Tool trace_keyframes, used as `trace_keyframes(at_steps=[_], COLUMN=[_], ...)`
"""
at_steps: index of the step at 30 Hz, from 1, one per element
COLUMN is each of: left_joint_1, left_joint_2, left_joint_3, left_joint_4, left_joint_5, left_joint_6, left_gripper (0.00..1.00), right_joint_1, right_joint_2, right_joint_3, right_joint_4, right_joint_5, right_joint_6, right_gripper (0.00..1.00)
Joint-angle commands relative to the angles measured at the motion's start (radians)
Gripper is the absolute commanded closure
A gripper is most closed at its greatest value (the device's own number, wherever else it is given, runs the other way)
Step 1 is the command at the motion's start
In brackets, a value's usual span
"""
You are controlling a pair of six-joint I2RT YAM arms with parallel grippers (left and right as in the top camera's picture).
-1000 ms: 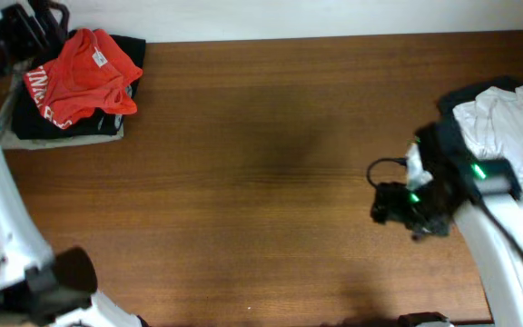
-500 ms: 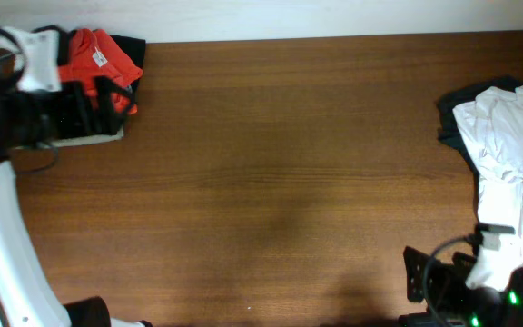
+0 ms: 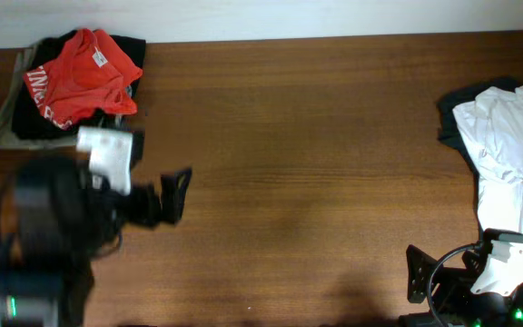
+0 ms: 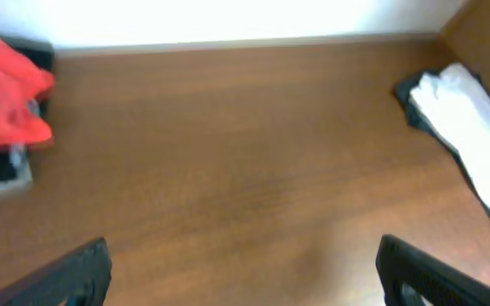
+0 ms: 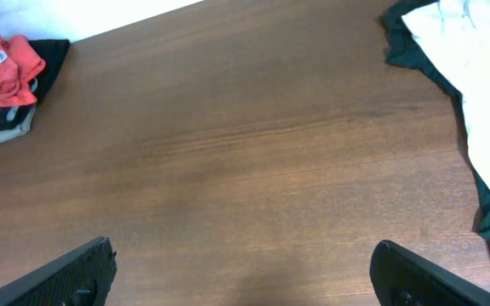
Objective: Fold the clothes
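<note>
The clothes lie in two heaps. A crumpled red-orange T-shirt with white lettering tops a stack of dark and grey garments at the table's back left corner; it also shows in the left wrist view and the right wrist view. A white garment lies over a dark one at the right edge. My left gripper, blurred, hangs below and right of the red shirt, open and empty. My right gripper sits at the front right corner, open and empty.
The brown wooden table ends at a white wall along the back. The white garment and the dark cloth under it reach down the right side to near my right arm. The white garment shows far right in the left wrist view.
My left arm swung from the back left stack down to the left middle of the table. My right arm drew back from the white garment to the front right corner, its jaws widening.
</note>
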Motion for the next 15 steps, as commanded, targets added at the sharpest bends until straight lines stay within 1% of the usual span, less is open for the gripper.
trace_keyframes(at_steps=[1, 3, 5, 15], left_joint_1=[-0.004, -0.004, -0.004, -0.004], left_joint_2=[-0.2, -0.269, -0.298, -0.303], left_joint_3=[-0.174, -0.231, -0.255, -0.259], left_joint_4=[0.105, 0.132, 0.135, 0.127], left_joint_5=[-0.073, -0.097, -0.103, -0.103], left_joint_6=[-0.017, -0.017, -0.017, -0.017], left_gripper=[0.01, 0.01, 0.01, 0.01], right_joint_1=[-0.006, -0.006, -0.006, -0.006], right_joint_2=[-0.001, -0.001, -0.001, -0.001], right_joint_3=[0.001, 0.001, 0.001, 0.001], right_joint_4=[0.004, 0.003, 0.003, 0.003], right_joint_5=[0.016, 0.016, 0.016, 0.016], right_joint_6=[0.005, 0.005, 0.005, 0.005], right_gripper=[0.01, 0.01, 0.01, 0.01])
